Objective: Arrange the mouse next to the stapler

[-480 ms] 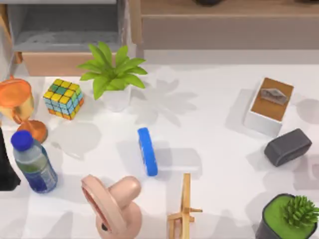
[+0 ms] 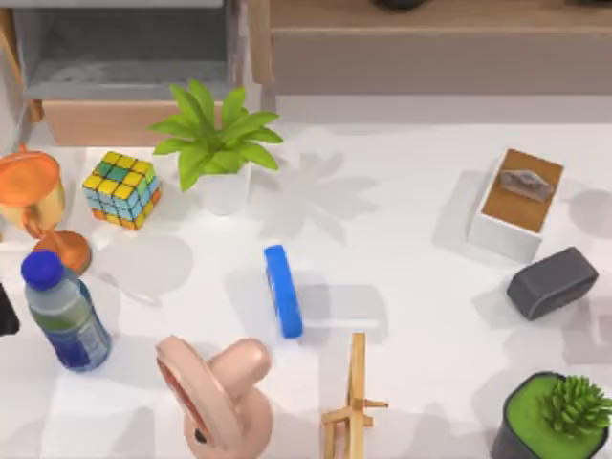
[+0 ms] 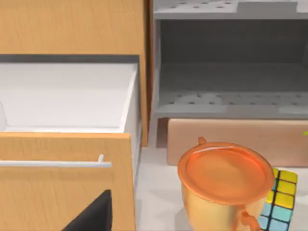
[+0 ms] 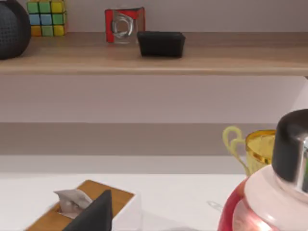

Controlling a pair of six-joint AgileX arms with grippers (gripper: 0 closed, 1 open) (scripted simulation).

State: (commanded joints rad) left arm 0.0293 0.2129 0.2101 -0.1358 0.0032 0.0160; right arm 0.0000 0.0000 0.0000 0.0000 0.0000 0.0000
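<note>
White table (image 2: 402,249), left tool (image 2: 5,314) edge-cropped

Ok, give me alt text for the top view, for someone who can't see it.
Overhead view of a white table: a blue stapler lies near the middle, and a dark grey mouse sits apart from it at the right edge, beside a white box with a brown top. Around them stand a potted plant, a colour cube, a water bottle and a wooden stand.
</note>
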